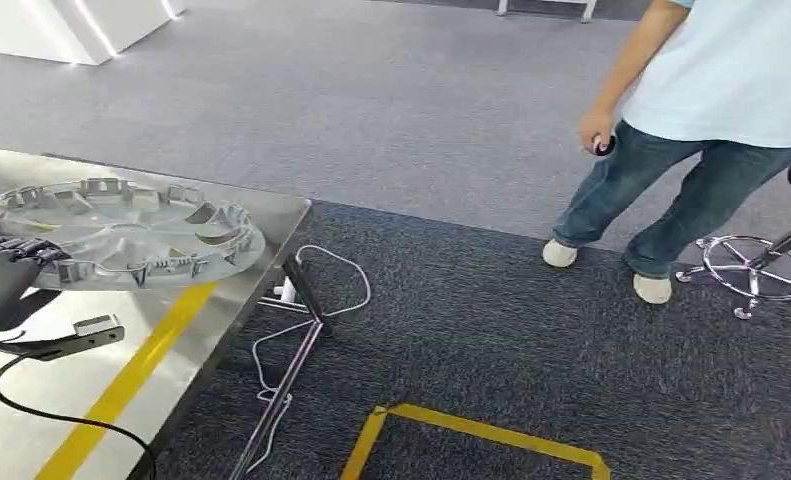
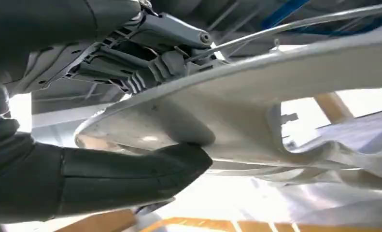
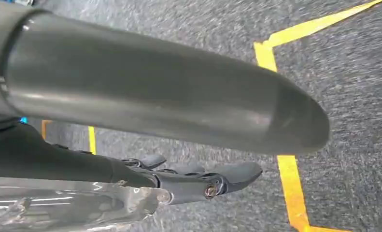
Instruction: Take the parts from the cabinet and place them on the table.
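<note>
Placing step: left hand [image 1: 6,280] grasps the hubcap [image 1: 121,232] by its rim, over the table [image 1: 186,350]. Right hand [image 3: 198,179] hangs released. Next, probably: lower flat, let go.

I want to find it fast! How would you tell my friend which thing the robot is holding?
Look at the shiny metal table with the yellow stripe, at the left of the head view. Held above it near its corner is a big round silver wheel cover, its rim gripped by the robot's dark left hand. It is the table's only round thing, ringed with little clips.
</note>
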You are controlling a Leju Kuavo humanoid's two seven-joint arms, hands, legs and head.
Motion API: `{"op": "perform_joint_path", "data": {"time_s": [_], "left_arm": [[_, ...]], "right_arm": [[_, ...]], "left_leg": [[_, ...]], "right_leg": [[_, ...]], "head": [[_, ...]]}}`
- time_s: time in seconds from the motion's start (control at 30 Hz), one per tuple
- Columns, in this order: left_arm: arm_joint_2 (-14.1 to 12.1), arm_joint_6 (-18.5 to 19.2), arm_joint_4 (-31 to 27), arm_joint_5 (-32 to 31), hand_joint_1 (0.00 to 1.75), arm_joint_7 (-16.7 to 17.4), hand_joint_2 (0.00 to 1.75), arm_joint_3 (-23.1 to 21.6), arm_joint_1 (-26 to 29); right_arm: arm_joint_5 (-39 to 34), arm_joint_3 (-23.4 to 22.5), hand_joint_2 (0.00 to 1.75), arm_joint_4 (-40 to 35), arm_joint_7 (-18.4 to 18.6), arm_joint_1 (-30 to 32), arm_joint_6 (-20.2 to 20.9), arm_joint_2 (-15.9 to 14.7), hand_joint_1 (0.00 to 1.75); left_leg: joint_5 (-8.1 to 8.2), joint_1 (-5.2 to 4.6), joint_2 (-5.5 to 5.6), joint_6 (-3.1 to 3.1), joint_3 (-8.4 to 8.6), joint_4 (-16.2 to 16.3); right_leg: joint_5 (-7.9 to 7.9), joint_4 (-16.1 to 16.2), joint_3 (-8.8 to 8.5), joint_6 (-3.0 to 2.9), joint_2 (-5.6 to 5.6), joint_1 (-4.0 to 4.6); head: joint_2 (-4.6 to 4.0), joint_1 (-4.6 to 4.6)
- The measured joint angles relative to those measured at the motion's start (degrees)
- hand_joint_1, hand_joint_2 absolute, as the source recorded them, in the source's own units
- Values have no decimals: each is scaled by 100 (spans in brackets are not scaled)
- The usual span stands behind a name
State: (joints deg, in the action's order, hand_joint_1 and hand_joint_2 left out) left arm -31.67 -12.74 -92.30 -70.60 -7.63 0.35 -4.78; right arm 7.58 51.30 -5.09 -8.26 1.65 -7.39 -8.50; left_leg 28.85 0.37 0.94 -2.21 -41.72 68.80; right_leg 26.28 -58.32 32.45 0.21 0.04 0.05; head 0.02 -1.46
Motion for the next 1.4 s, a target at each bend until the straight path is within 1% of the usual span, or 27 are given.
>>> {"op": "perform_joint_path", "data": {"time_s": [0.07, 0.1, 0.17, 0.2, 0.23, 0.27, 0.37, 0.4, 0.43, 0.47, 0.53, 0.57, 0.6, 0.67, 0.7, 0.73, 0.87, 0.9, 0.93, 0.97, 1.03, 1.1, 1.17, 1.23, 1.3, 1.37, 1.4], "left_arm": [[15, 42, 20, -26, 175, 0, 175, -13, 19], [15, 55, 31, -28, 175, 0, 175, -22, 19], [15, 57, 37, -31, 175, 0, 175, -26, 16], [13, 57, 37, -31, 175, 0, 175, -26, 9], [18, 59, 39, -37, 175, 0, 175, -26, -4], [22, 61, 39, -55, 175, -2, 175, -42, -21], [22, 74, 57, -105, 175, -7, 175, -50, -18], [18, 74, 57, -129, 175, -7, 175, -50, -19], [9, 77, 57, -146, 175, -7, 175, -52, -37], [24, 77, 57, -171, 175, -7, 175, -72, -56], [48, 77, 68, -212, 175, -7, 175, -125, -58], [59, 77, 77, -225, 175, -7, 175, -140, -58], [66, 77, 81, -247, 175, -7, 175, -157, -58], [74, 68, 83, -289, 175, -9, 175, -197, -61], [72, 59, 83, -319, 175, -22, 175, -214, -61], [70, 55, 83, -330, 175, -28, 175, -230, -61], [61, 46, 92, -365, 175, -41, 175, -308, -75], [44, 39, 92, -385, 175, -48, 175, -335, -77], [31, 33, 94, -396, 175, -68, 175, -361, -91], [18, 26, 94, -413, 175, -85, 175, -391, -129], [4, -24, 105, -455, 175, -147, 175, -488, -157], [-9, -44, 118, -457, 175, -177, 175, -590, -157], [-42, -55, 122, -459, 175, -190, 175, -649, -160], [-92, -105, 122, -455, 175, -267, 175, -699, -186], [-105, -155, 122, -455, 175, -324, 175, -747, -239], [-138, -168, 122, -455, 175, -359, 175, -785, -232], [-142, -170, 122, -455, 175, -361, 175, -804, -237]], "right_arm": [[0, 0, 0, 0, 4, 15, 7, -4, 0], [0, 0, 0, 0, 5, 13, 9, -4, 0], [0, 2, 0, 0, 4, -1, 9, -4, 0], [0, 2, 0, 0, 5, -7, 11, -4, 0], [0, 2, 0, 0, 4, -4, 11, -9, 0], [2, 4, 0, 0, 2, 0, 13, -13, 0], [4, 13, 0, -2, 4, -32, 20, -13, 0], [7, 13, 0, -2, 5, -47, 20, -15, 0], [7, 15, 0, -2, 2, -46, 20, -15, 0], [11, 18, 0, -4, -6, -45, 20, -15, 0], [20, 33, 0, -7, -9, -28, 37, -15, 0], [20, 37, 0, -7, -9, -16, 39, -15, 0], [20, 42, 0, -7, -11, -13, 39, -15, 0], [20, 46, 0, -7, -24, -22, 35, -15, 0], [22, 46, 0, -7, -37, -24, 33, -24, 0], [26, 46, 0, -7, -61, -35, 28, -22, 0], [33, 50, 0, -9, -76, -39, 22, -22, 0], [33, 52, 0, -15, -90, -41, 17, -22, 0], [24, 52, 0, -15, -111, -45, 11, -28, 0], [9, 52, 0, -15, -129, -42, 7, -31, 0], [-7, 52, 0, -15, -173, -21, 13, -33, 0], [-7, 52, 0, -15, -186, -9, 20, -46, 0], [-7, 52, 0, -15, -190, -17, 20, -46, 0], [0, 52, 0, -17, -212, -21, 20, -46, 0], [4, 52, 0, -22, -225, -23, 24, -68, 0], [11, 55, 0, -22, -238, -14, 33, -79, 0], [11, 55, 0, -22, -238, -18, 35, -79, 0]], "left_leg": [[184, 11, -23, -26, -295, 643], [64, 15, -30, -32, -226, 541], [-377, 15, -130, -25, 238, -324], [-555, 8, -336, -18, 534, -825], [-514, -46, -727, -38, 708, -1143], [-532, -40, -599, 36, 709, -1172], [-540, -53, -352, 112, 679, -1183], [-562, -10, -287, 147, 694, -1202], [-562, -1, -232, 182, 692, -1201], [-565, 1, -168, 217, 688, -1201], [-565, -3, -16, 243, 681, -1198], [-566, -6, 66, 244, 681, -1197], [-568, -6, 136, 245, 683, -1195], [-572, 6, 270, 236, 690, -1188], [-575, 21, 343, 222, 698, -1183], [-574, 10, 394, 187, 687, -1176], [-656, 26, 559, 58, 631, -1211], [-619, 28, 509, 44, 605, -1196], [-504, -4, 247, 27, 558, -1072], [-296, -4, 107, 7, 417, -761], [133, 1, -4, -23, -12, 192], [172, 7, -18, -35, -164, 555], [-201, 14, -32, -32, 148, -19], [-578, 17, -112, -23, 705, -1011], [-490, -2, -99, 27, 764, -1198], [-511, 1, -92, -17, 770, -1223], [-508, -8, -87, -11, 773, -1223]], "right_leg": [[8, -1, 6, -11, -162, 2], [12, -1, 3, -8, -237, 2], [31, -1, -15, 11, -383, 2], [47, -1, -38, 33, -441, 2], [78, -13, -58, 72, -499, 65], [109, -24, -60, 102, -560, 84], [145, 14, -135, 157, -792, 84], [184, -19, -80, 215, -665, 45], [317, -225, -20, 243, -302, 35], [545, -664, 185, 251, -118, 33], [939, -1623, 674, 263, -24, 34], [972, -1863, 819, 256, -17, 35], [869, -1830, 834, 246, -12, 35], [334, -1001, 483, 226, 15, 24], [73, -429, 211, 228, 108, 6], [65, -108, 74, 246, 323, -28], [28, -60, 32, 135, 217, 5], [-11, -14, 19, 72, 176, -35], [-20, -6, 19, 47, 154, -25], [-24, -3, 26, 30, 134, -21], [-19, -3, 39, 10, 61, -10], [-15, -4, 37, 5, 6, -10], [-14, -4, 29, 7, -24, -11], [1, -4, 8, 34, -44, -7], [9, -19, 49, 93, -56, 41], [23, -30, 61, -105, -58, 57], [22, -11, 70, -107, -59, 55]], "head": [[0, 2], [2, 0], [2, 0], [0, 0], [2, -4], [2, 0], [2, 9], [2, 7], [2, 35], [0, 46], [2, 57], [2, 48], [2, 57], [2, 55], [0, 59], [2, 61], [2, 59], [2, 59], [2, 33], [2, 9], [2, 13], [2, 13], [2, 15], [2, 13], [2, 33], [2, 42], [2, 33]]}}
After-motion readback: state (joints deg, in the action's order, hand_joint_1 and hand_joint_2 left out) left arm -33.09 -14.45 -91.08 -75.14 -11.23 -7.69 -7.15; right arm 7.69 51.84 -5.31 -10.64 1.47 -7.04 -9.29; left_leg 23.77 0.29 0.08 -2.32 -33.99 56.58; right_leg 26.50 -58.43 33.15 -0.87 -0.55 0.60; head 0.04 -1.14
